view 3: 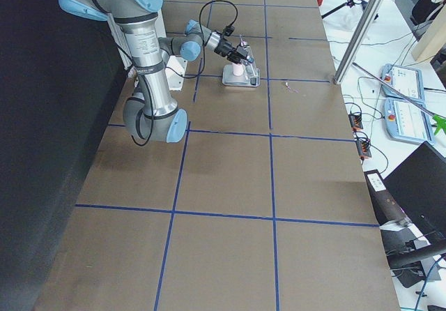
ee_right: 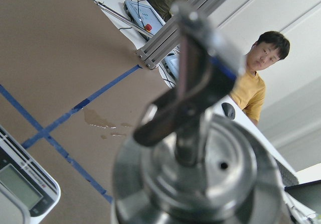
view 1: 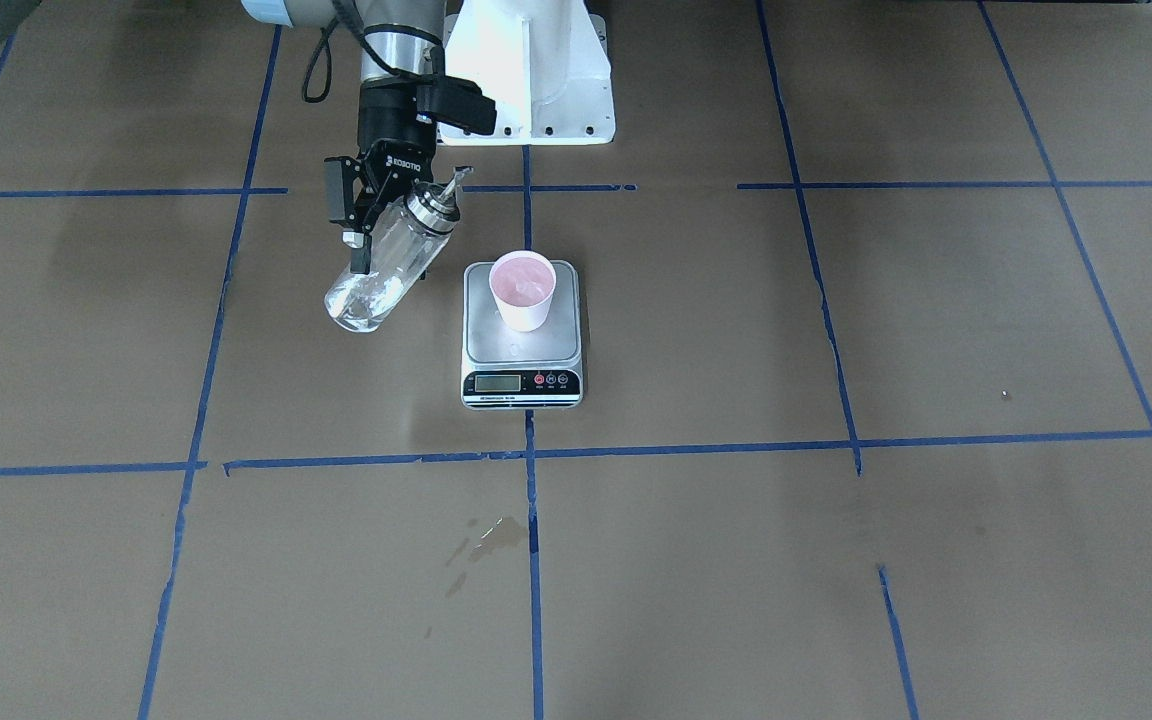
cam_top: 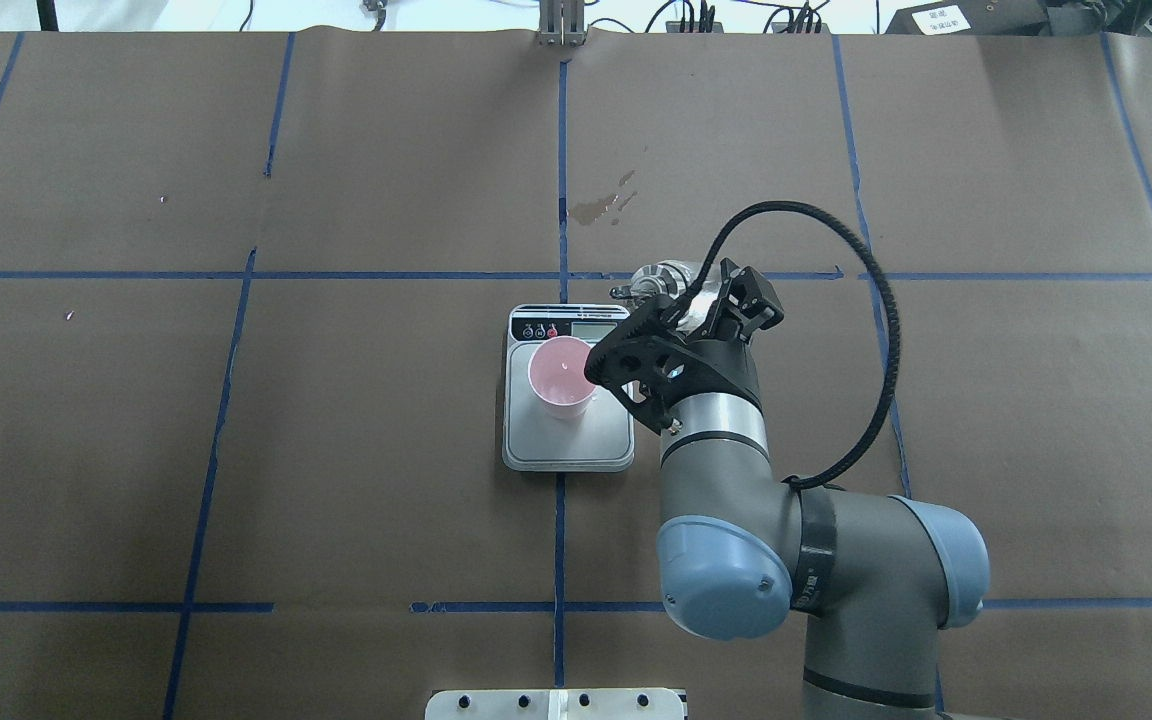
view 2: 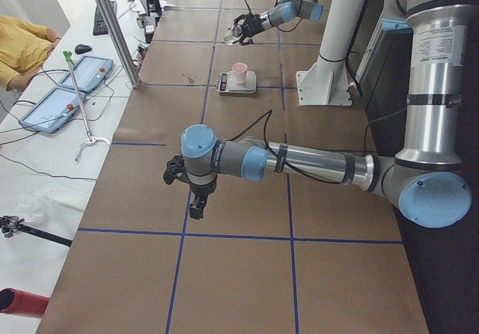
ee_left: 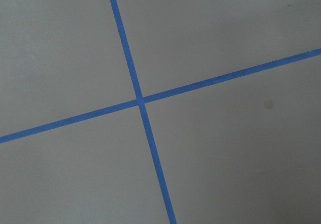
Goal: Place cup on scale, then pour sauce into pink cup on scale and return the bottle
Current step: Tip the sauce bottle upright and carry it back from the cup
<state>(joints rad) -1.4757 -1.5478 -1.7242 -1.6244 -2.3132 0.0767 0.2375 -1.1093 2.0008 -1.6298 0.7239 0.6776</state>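
**Two arms, one tilted bottle**

The right gripper (view 1: 373,230) has its jaws pinching the bottle (view 1: 383,272) around the glass middle. The bottle hangs tilted, with its shiny cap higher than its glass bottom. It is just beside the scale (view 1: 522,345), on the robot's right side, and does not touch it.

The cup (view 1: 523,292) stands upright on the silver top of the scale. It is pink inside; I cannot tell if any sauce is in it. The black strip with the little screen points away from the robot.

Farther out on the brown table (view 1: 836,600) there is a small wet stain (view 1: 496,535) next to a blue tape line (view 1: 534,600).

The left gripper (view 2: 196,208) hangs low over the table, well apart from the scale; I cannot tell if its jaws are spread or pressed together.

A person in a yellow shirt (ee_right: 251,91) is beyond the table's far edge.
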